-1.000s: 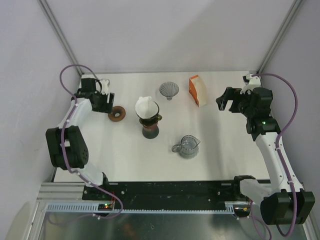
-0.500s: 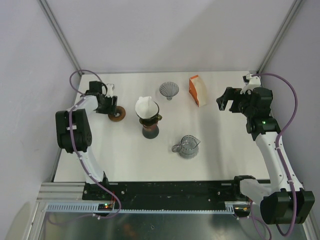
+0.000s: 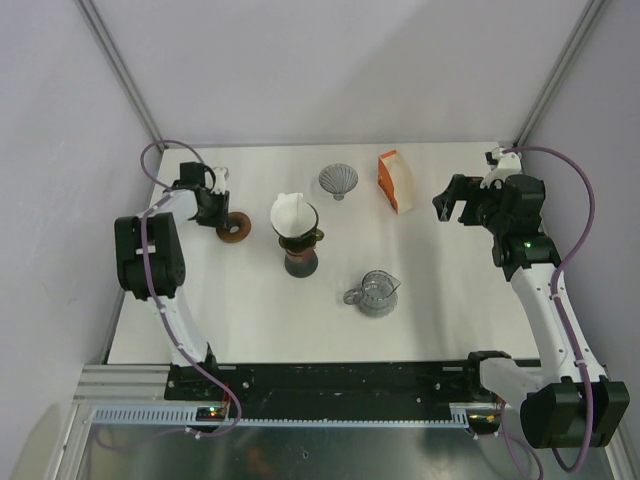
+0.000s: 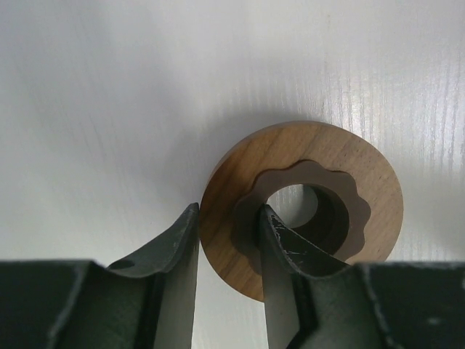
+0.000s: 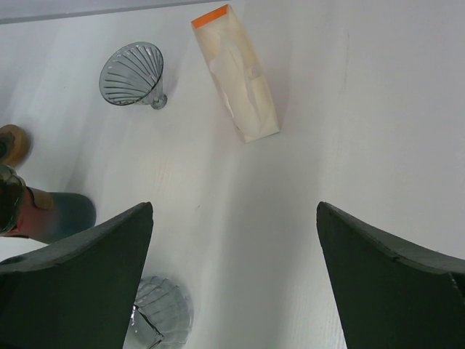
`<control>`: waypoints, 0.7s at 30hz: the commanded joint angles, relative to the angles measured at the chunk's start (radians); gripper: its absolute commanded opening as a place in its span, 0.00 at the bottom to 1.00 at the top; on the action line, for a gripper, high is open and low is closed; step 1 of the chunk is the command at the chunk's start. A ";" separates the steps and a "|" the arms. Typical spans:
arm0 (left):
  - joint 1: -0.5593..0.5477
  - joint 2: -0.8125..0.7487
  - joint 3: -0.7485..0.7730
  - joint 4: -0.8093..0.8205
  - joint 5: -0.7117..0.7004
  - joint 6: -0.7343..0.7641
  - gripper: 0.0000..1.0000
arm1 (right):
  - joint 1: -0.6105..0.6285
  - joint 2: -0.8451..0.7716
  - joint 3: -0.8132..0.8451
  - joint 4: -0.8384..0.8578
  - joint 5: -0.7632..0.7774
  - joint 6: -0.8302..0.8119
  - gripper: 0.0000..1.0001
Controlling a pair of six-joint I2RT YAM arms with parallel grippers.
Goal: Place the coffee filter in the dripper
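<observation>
Bright, diffuse overhead lighting. White table nearly overexposed; soft shadow at upper left of wooden ring. Wrist views: nearest foreground slightly defocused.

one wooden ring, one packet, one paper filter, one glass cone, one glass jug.

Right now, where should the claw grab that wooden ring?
By its rim, from straight above. The wooden ring lies flat with a hole through the middle, so one finger goes inside the hole and one outside, as the left claw does.
</observation>
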 commanded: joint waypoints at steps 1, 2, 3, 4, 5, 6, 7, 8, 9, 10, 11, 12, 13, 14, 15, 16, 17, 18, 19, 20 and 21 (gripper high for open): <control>0.001 0.019 0.023 0.016 0.023 0.001 0.20 | -0.004 -0.009 0.002 0.011 0.012 -0.016 0.99; 0.001 0.016 0.022 0.017 0.026 0.002 0.12 | -0.005 -0.012 0.002 0.010 0.013 -0.016 0.99; 0.001 0.007 0.021 0.016 0.027 0.004 0.06 | -0.004 -0.013 0.002 0.010 0.015 -0.017 0.99; 0.001 -0.002 0.020 0.016 0.026 0.006 0.03 | -0.004 -0.015 0.002 0.009 0.016 -0.018 0.99; 0.001 -0.019 0.018 0.016 0.026 0.006 0.02 | -0.003 -0.017 0.002 0.009 0.016 -0.018 0.99; 0.001 -0.033 0.017 0.016 0.025 0.006 0.01 | -0.004 -0.018 0.002 0.010 0.016 -0.018 0.99; 0.001 -0.058 0.018 0.016 0.028 0.004 0.01 | -0.004 -0.020 0.002 0.009 0.016 -0.017 0.99; 0.001 -0.079 0.018 0.016 0.031 0.002 0.00 | -0.004 -0.020 0.003 0.010 0.016 -0.016 0.99; 0.001 -0.109 0.020 0.016 0.037 -0.005 0.00 | -0.004 -0.020 0.003 0.009 0.016 -0.017 0.99; 0.001 -0.132 0.022 0.016 0.042 -0.012 0.00 | -0.004 -0.021 0.003 0.009 0.016 -0.017 0.99; 0.001 -0.161 0.027 0.016 0.045 -0.022 0.00 | -0.004 -0.021 0.002 0.009 0.016 -0.015 0.99; 0.001 -0.185 0.032 0.016 0.047 -0.031 0.00 | -0.005 -0.020 0.003 0.011 0.016 -0.015 0.99; 0.001 -0.210 0.042 0.016 0.049 -0.043 0.00 | -0.004 -0.020 0.003 0.011 0.015 -0.014 0.99; -0.001 -0.231 0.050 0.016 0.052 -0.053 0.00 | -0.004 -0.020 0.003 0.012 0.014 -0.014 0.99; -0.005 -0.257 0.059 0.016 0.056 -0.064 0.00 | -0.004 -0.020 0.002 0.013 0.014 -0.013 0.99; -0.011 -0.283 0.066 0.016 0.057 -0.074 0.00 | -0.004 -0.021 0.003 0.012 0.013 -0.013 0.99; -0.021 -0.304 0.077 0.016 0.054 -0.082 0.00 | -0.004 -0.022 0.002 0.012 0.012 -0.012 0.99; -0.032 -0.328 0.084 0.016 0.048 -0.089 0.00 | -0.004 -0.023 0.002 0.013 0.011 -0.010 0.99; -0.049 -0.346 0.095 0.015 0.042 -0.092 0.00 | -0.003 -0.023 0.002 0.013 0.010 -0.010 0.99; -0.065 -0.366 0.104 0.014 0.028 -0.094 0.00 | -0.004 -0.025 0.002 0.012 0.009 -0.009 0.99; -0.094 -0.381 0.117 0.015 0.015 -0.093 0.00 | -0.004 -0.025 0.003 0.013 0.008 -0.008 0.99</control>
